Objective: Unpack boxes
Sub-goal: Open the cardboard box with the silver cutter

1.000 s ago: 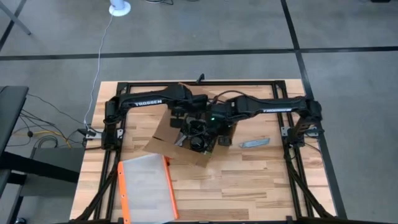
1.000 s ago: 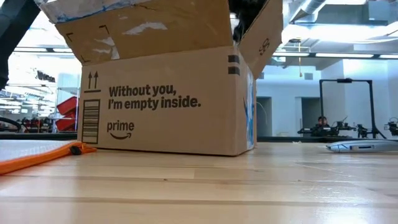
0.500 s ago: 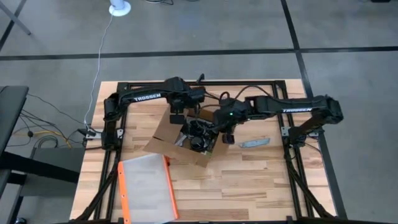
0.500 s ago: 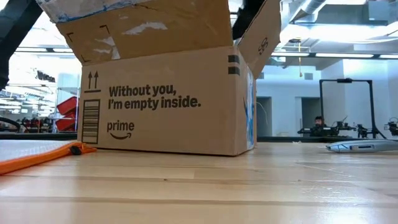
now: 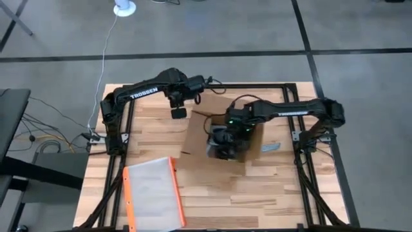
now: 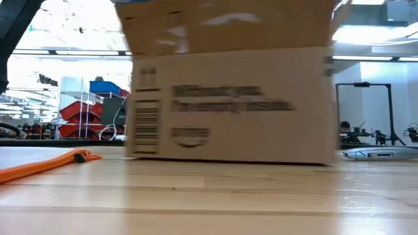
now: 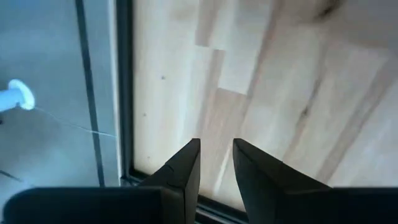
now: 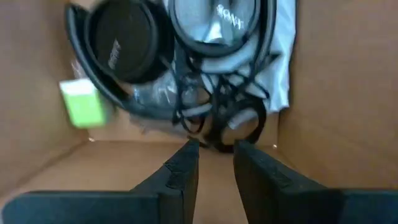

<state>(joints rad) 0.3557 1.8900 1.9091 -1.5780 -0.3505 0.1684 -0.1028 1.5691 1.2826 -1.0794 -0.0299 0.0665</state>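
The brown cardboard box [image 5: 193,136] stands open near the table's middle, its bottom on the wood; in the low view it [image 6: 228,111] is blurred. Inside lie black headphones [image 8: 118,50], a tangle of cables [image 8: 205,106], a grey Sony item [image 8: 214,25] and a small green piece [image 8: 82,102]. My right gripper [image 5: 222,145] reaches down into the box, its fingers [image 8: 183,165] shut to a narrow slit well above the box's floor, with nothing between them. My left gripper [image 5: 178,115], also shut and holding nothing, hangs over bare wood [image 7: 261,93] by the table's far left edge. My right gripper is inside the box from above, its fingertips well above the cardboard floor [image 8: 124,165] and the cables. Whether it touches a wall I cannot tell.
An orange-edged clear pouch [image 5: 151,193] lies flat at the near left, and its orange edge [image 6: 39,168] shows in the low view. A small grey tool [image 5: 270,147] lies right of the box. The black frame rail [image 7: 124,93] runs along the table's edge.
The box has slid along the table toward the right edge and turned a little, with my right gripper inside it going the same way. My left gripper has drawn out of the box, up and toward the table's far left.
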